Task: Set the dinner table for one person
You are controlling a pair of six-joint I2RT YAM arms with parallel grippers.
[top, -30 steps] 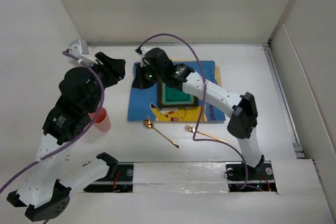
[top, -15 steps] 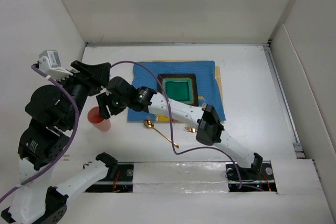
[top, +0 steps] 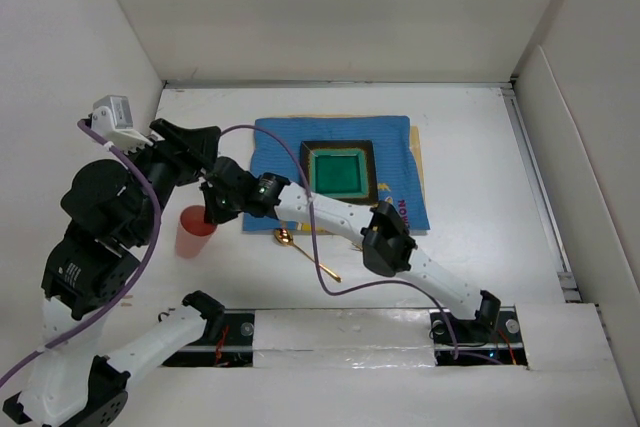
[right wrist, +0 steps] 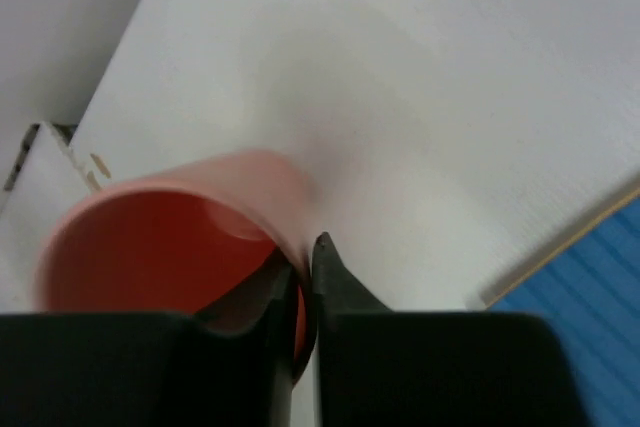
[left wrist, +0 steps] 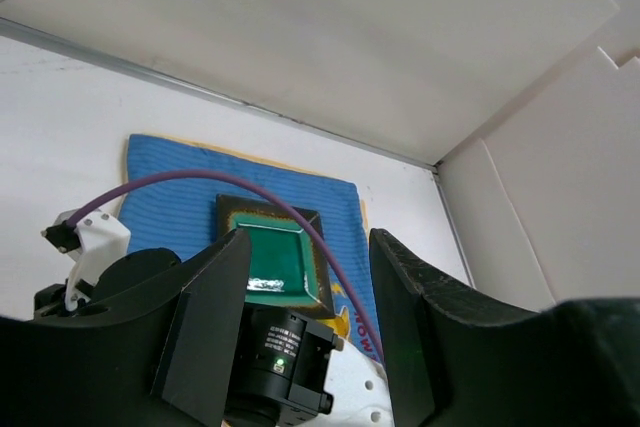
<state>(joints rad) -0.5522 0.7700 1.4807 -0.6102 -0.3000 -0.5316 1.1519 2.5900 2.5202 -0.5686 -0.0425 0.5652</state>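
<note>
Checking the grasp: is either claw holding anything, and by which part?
The right claw pinches the orange cup by its rim, one finger inside, one outside. The left claw is open and holds nothing.

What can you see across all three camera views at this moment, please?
dinner table: one, white, beneath everything
placemat: one, blue with a yellow cartoon, far centre of the table
plate: one, square, green with a dark rim, on the placemat
cup: one, orange, left of the placemat
spoon: one, gold, by the placemat's near edge
left claw: one, black, open, empty
right claw: one, black, pinching the cup's rim
</note>
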